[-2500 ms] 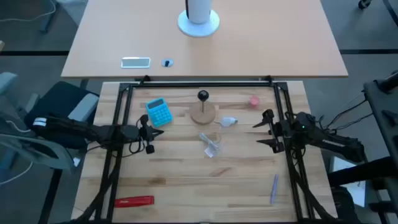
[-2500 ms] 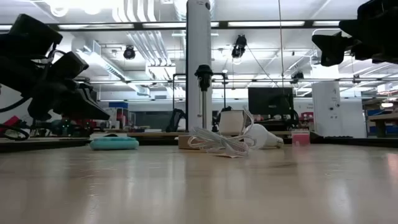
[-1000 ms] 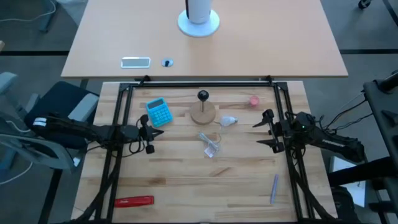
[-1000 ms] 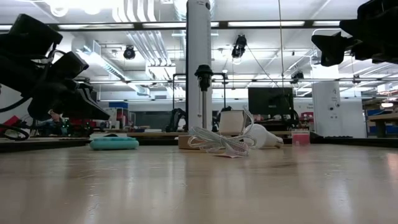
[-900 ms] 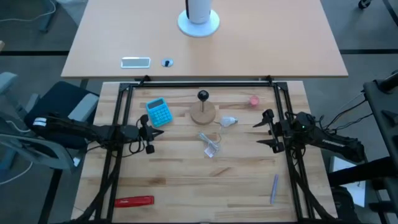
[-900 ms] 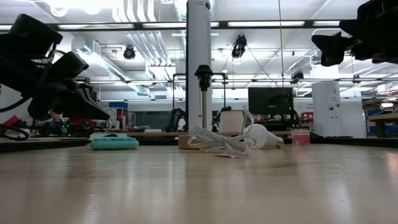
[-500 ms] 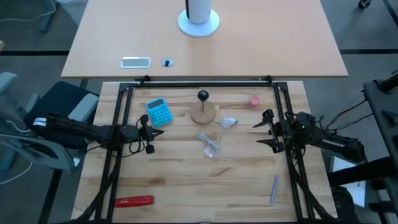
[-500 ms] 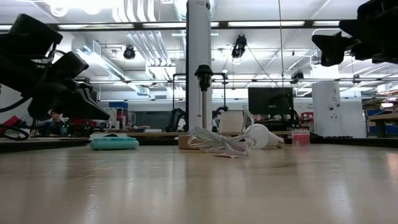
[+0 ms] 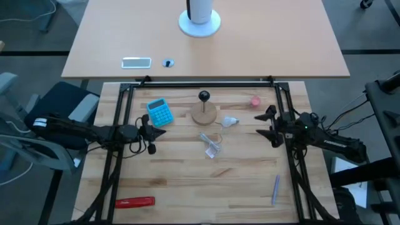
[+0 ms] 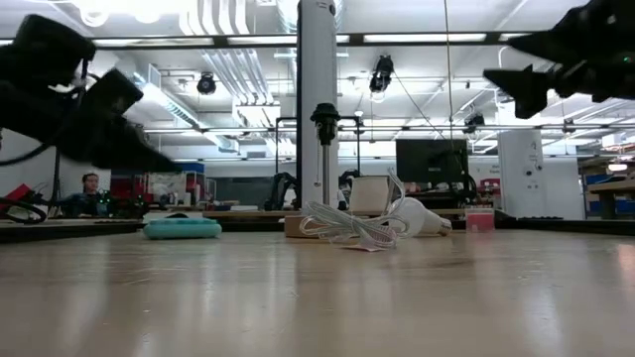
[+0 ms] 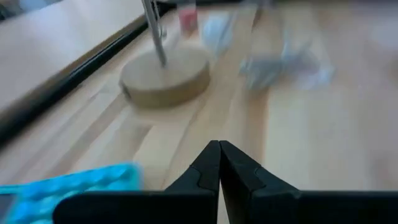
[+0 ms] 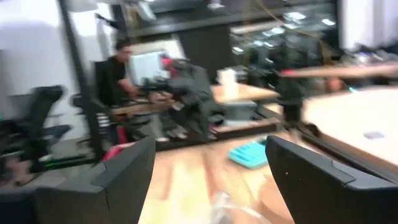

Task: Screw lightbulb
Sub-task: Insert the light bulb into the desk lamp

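Observation:
The lightbulb (image 9: 230, 122), a small white globe with a grey screw base, lies on its side on the wooden table, just right of the round wooden disc (image 9: 204, 115). A thin post on the disc carries a black socket (image 9: 204, 95). In the low view the lightbulb (image 10: 413, 216) lies behind the clear plastic wrapper (image 10: 347, 226). My left gripper (image 9: 150, 132) hovers at the table's left, shut and empty; the left wrist view (image 11: 219, 149) shows its fingertips meeting. My right gripper (image 9: 270, 126) hovers right of the lightbulb, open and empty, its fingers wide apart in the right wrist view (image 12: 210, 144).
A blue calculator (image 9: 159, 112) lies left of the disc and a small pink-red round thing (image 9: 255, 100) at the far right. The plastic wrapper (image 9: 212, 145) lies near the middle, a red tool (image 9: 134, 202) at the near left and a pen (image 9: 275, 189) at the near right. A black frame (image 9: 200, 82) borders the work area.
Both arms have started moving after holding still. My right gripper has shifted a little toward the table's far edge and the lightbulb. My left gripper has tipped its fingers up a little, away from the table. The lightbulb, disc and wrapper have stayed in place.

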`<state>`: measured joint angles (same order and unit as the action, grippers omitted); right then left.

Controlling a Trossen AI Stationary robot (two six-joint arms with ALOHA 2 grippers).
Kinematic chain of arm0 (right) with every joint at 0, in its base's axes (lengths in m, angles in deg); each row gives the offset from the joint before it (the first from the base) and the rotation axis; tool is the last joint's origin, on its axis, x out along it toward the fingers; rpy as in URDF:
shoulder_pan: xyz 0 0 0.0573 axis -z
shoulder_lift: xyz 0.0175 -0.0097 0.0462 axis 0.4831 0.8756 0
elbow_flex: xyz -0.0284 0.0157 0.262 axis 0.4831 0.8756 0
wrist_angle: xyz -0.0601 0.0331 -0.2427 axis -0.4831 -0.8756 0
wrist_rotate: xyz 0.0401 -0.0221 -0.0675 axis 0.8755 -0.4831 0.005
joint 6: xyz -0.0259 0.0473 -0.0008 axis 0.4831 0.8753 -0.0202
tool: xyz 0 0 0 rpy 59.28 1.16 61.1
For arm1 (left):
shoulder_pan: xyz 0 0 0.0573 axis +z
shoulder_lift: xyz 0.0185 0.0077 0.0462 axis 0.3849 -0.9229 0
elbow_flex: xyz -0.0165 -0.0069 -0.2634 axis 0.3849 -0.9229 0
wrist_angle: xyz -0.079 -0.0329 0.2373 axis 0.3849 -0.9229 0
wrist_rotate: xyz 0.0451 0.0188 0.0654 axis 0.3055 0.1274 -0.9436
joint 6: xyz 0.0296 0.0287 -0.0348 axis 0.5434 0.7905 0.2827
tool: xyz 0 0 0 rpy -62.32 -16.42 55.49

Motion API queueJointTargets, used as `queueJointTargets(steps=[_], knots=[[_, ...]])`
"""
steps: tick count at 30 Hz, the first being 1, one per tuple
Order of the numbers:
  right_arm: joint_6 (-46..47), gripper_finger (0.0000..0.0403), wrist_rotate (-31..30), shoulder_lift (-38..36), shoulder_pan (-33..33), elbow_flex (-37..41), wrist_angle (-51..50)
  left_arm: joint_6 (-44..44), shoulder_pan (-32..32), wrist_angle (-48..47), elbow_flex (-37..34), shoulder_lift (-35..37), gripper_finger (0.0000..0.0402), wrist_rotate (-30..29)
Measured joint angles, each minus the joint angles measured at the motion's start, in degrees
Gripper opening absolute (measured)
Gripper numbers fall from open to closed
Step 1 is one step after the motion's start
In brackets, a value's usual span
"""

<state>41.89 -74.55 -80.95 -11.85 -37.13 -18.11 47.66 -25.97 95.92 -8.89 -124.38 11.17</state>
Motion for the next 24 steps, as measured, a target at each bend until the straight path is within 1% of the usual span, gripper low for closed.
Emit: queueJointTargets(steps=[2, 4, 7, 9, 10, 13, 19, 21, 24], knots=[[0.05, 0.0297, -2.00, 1.35, 0.00, 0.00, -0.57, -3.50, 0.00, 3.10, 0.00, 0.00, 0.0000, 0.19], [-1.86, 0.0295, -4.47, 3.07, 0.18, 0.00, 1.05, -4.26, 0.00, 6.14, 0.00, 0.00, 0.0000, 0.20], [-5.30, 0.0293, -11.20, 6.18, 0.66, 0.00, 7.35, -4.35, 0.00, 13.03, 0.00, -0.02, 0.0000, 0.22], [-6.34, 0.0295, -14.23, 8.45, 0.96, -0.04, 11.97, -3.94, 0.00, 18.43, 0.00, 0.00, 0.0000, 0.22], [-7.00, 0.0296, -14.52, 9.71, 1.10, -0.09, 13.68, -2.91, 0.00, 20.82, 0.00, 0.00, 0.0000, 0.22], [-9.98, 0.0303, -14.29, 13.61, 1.11, -2.45, 14.21, -2.21, 0.00, 27.17, 0.00, 0.00, 0.0000, 0.22], [-15.01, 0.0310, -14.25, 24.49, 1.11, -11.05, 13.46, -2.39, 0.00, 32.49, 0.00, -0.05, 0.0000, 0.42], [-17.72, 0.0309, -14.26, 28.14, 1.14, -14.86, 10.60, -3.17, 0.00, 32.42, 0.00, -0.04, 0.0000, 0.42], [-21.08, 0.0304, -14.28, 33.21, 1.12, -21.24, 2.97, -4.18, 0.00, 32.77, 0.00, -0.06, 0.0000, 0.76]])
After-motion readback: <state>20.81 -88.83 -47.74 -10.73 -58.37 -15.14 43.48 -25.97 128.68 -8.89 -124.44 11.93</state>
